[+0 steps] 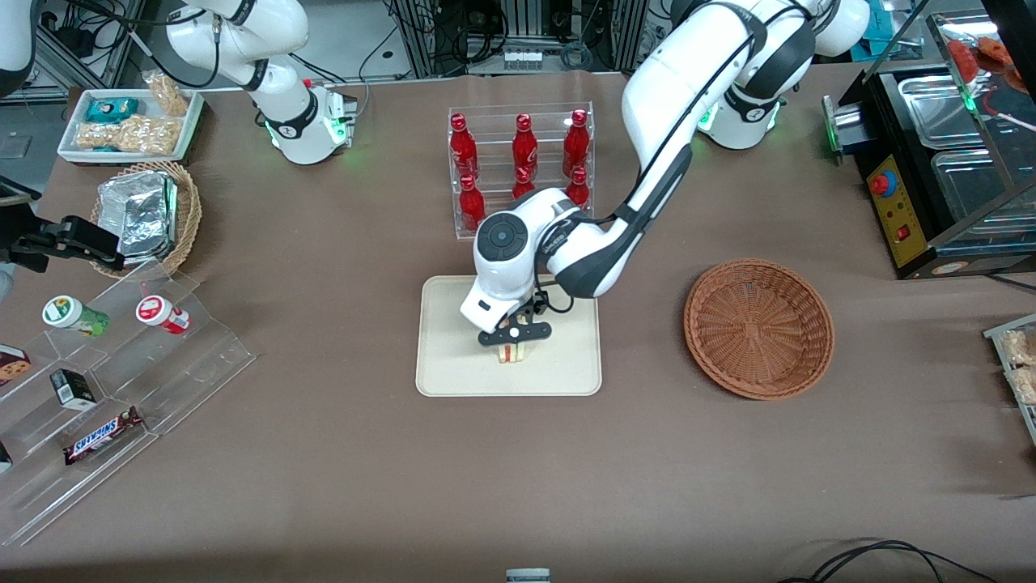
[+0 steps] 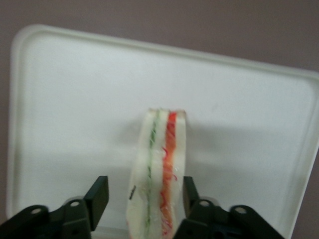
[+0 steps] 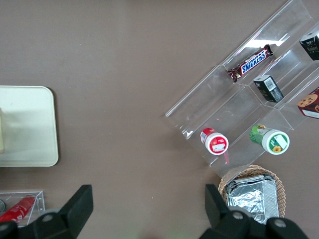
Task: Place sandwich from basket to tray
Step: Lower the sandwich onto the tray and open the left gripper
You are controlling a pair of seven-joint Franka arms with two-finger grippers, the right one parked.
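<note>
The sandwich [image 1: 511, 354], a pale wedge with green and orange-red filling lines, stands on edge on the cream tray [image 1: 453, 368], near its middle. My left gripper [image 1: 512, 343] hangs straight over it, low above the tray. In the left wrist view the sandwich [image 2: 159, 164] stands between the two black fingers [image 2: 98, 196] on the tray [image 2: 75, 99]. One finger is clearly apart from the bread, the other is close against it. The gripper [image 2: 144, 196] is open. The reddish-brown wicker basket [image 1: 758, 328] lies toward the working arm's end, with nothing in it.
A clear rack of red bottles [image 1: 522, 166] stands just farther from the camera than the tray. A clear stepped shelf with snacks [image 1: 97, 364], a tan basket with foil packs [image 1: 150, 214] and a white snack tray [image 1: 129, 121] lie toward the parked arm's end. A black appliance [image 1: 931, 178] stands at the working arm's end.
</note>
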